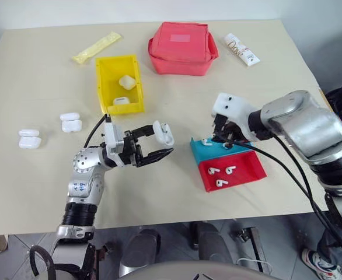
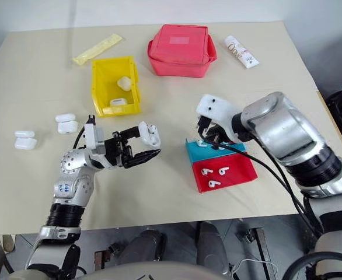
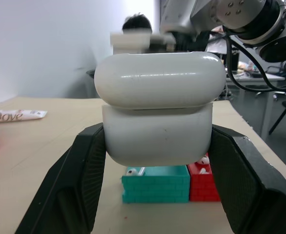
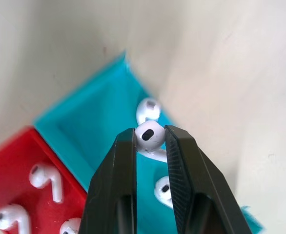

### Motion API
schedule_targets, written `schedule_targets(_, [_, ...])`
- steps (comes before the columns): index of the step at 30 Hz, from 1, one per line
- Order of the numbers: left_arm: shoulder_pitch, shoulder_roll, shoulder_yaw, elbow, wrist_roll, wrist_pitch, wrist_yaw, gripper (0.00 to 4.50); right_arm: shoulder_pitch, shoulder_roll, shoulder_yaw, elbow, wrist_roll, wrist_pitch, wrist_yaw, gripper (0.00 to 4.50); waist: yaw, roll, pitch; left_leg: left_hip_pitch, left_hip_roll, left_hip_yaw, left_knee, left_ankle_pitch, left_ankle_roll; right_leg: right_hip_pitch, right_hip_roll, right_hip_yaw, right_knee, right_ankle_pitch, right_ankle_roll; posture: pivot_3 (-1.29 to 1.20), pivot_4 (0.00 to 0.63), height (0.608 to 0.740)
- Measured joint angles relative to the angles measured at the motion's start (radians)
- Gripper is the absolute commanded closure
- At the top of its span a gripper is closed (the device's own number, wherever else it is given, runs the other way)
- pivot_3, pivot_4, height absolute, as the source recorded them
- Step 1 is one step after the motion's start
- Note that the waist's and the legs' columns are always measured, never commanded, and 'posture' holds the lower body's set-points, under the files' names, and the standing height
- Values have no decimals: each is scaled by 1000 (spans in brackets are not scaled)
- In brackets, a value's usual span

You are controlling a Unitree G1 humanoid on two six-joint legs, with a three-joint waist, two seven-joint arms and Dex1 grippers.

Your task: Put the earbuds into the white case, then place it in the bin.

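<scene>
Head view: left gripper [image 1: 159, 146] clamps white case [image 1: 164, 133], lid ajar, beside blue tray [image 1: 195, 147]; bin [image 1: 104, 87] beyond.
Right wrist view: right gripper [image 4: 150, 136] pinches earbud [image 4: 149, 136] above tray. Advice: keep pinch firm, align stem down over open case.

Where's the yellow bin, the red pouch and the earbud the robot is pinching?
yellow bin [image 1: 105, 83]: left eye view, left wall.
red pouch [image 1: 181, 49]: left eye view, top.
earbud [image 4: 149, 135]: right wrist view, its head.
</scene>
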Motion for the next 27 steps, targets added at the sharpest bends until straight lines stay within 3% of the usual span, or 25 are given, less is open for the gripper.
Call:
schedule_targets(2, [-21, -8, -10, 28, 0, -3, -25, 1735, 69, 21, -134, -58, 52, -13, -15, 4029, 3, -1, -1, 0, 0, 0, 0, 0, 0, 0, 0, 0, 0, 0, 0, 0, 150, 740])
schedule_targets(5, [-47, -17, -26, 62, 0, -4, -69, 1735, 157, 166, -379, -152, 155, -13, -75, 4029, 3, -2, -1, 1, 1, 1, 0, 0, 0, 0, 0, 1, 1, 0, 0, 0, 150, 740])
schedule_targets(12, [-106, -50, -42, 124, 0, -12, -135, 1735, 230, 431, -702, -335, 474, 182, -194, 4029, 5, -1, -1, 1, 1, 1, 0, 0, 0, 0, 0, 2, 2, 0, 0, 0, 150, 740])
schedule_targets(20, [-206, -67, -55, 212, 3, -31, -199, 1735, 276, 635, -828, -398, 714, 326, -399, 4029, 6, 0, -2, 2, 0, 1, 0, 0, 0, 0, 1, 2, 3, 0, 0, 0, 150, 740])
schedule_targets(27, [-237, -81, -55, 254, 3, -38, -226, 1735, 327, 666, -837, -398, 830, 346, -558, 4029, -4, 0, -2, 2, 0, 1, 0, 0, 1, 0, 1, 2, 3, 0, 0, 0, 150, 740])
